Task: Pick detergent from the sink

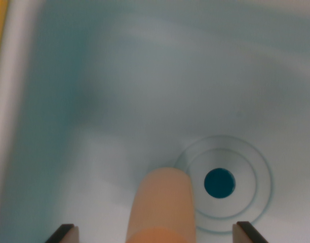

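Pale sink (94, 101); detergent (162, 205) between tool (157, 234) tips.

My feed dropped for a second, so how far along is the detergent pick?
Done: the gripper is down inside the sink, jaws open either side of the peach detergent bottle beside the drain. In hand: lining up on it. Left: closing on the bottle and lifting it out.

Sink (145, 76): smooth pale plastic w/ soft sheen. Detergent bottle (162, 202): matt peach plastic, smooth. Drain (219, 183) rings moulded in.
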Robot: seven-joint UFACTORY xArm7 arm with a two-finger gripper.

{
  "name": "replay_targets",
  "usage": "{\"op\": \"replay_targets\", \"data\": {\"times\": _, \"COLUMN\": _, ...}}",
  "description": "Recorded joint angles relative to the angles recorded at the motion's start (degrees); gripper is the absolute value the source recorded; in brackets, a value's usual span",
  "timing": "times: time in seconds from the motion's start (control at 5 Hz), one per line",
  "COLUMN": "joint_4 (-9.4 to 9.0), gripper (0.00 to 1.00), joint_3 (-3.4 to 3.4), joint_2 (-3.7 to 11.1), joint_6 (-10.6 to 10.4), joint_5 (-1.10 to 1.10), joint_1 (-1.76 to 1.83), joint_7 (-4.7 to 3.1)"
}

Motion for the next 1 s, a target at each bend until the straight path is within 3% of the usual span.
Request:
{"op": "replay_targets", "data": {"times": 0.6, "joint_4": -0.08, "gripper": 0.0, "joint_3": -0.01, "joint_2": 0.01, "joint_6": -0.1, "joint_5": 0.0, "joint_1": -0.01, "joint_7": -0.04}}
{"op": "replay_targets", "data": {"times": 0.8, "joint_4": -0.08, "gripper": 1.0, "joint_3": -0.01, "joint_2": 0.01, "joint_6": -0.1, "joint_5": 0.0, "joint_1": -0.01, "joint_7": -0.04}}
{"op": "replay_targets", "data": {"times": 1.0, "joint_4": -0.08, "gripper": 1.0, "joint_3": -0.01, "joint_2": 0.01, "joint_6": -0.1, "joint_5": 0.0, "joint_1": -0.01, "joint_7": -0.04}}
